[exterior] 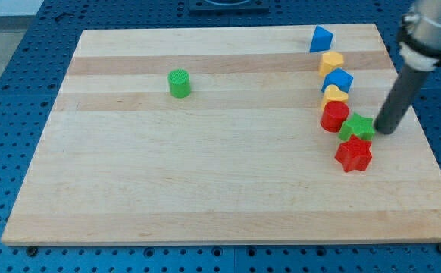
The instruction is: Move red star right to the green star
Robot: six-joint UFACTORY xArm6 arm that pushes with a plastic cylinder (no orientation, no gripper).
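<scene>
— Tip [382, 130] first: where does it sit?

— My tip rests on the board [205, 189] just right of the green star [356, 127], close enough that I cannot tell whether they touch. No claw here, only a plain rod, so nothing can be released, clenched or grasping; it only pushes

— And the red star [354, 155]?

— Directly below the green star toward the view's bottom, touching it or nearly so. It is under the green star, not on its right side

— So which step is this?

— My judgement: the push of the green star. The red star looks not yet placed, and my tip is standing at the green star's right side. The next move calls for pushing the green star to the view's left, leaving the red star about where it is

— What else is near?

— A red cylinder [334, 116] touches the green star's left. Above it runs a column: a yellow block [335, 94], a blue block [338, 80], another yellow block [331, 62], and a blue triangle [320, 39] at the top. A green cylinder [179, 83] stands well apart on the view's left

— Anything hard to read?

— The arm's upper part is cut off at the view's top right. The yellow shapes overlap their neighbours, so I cannot name them
</scene>
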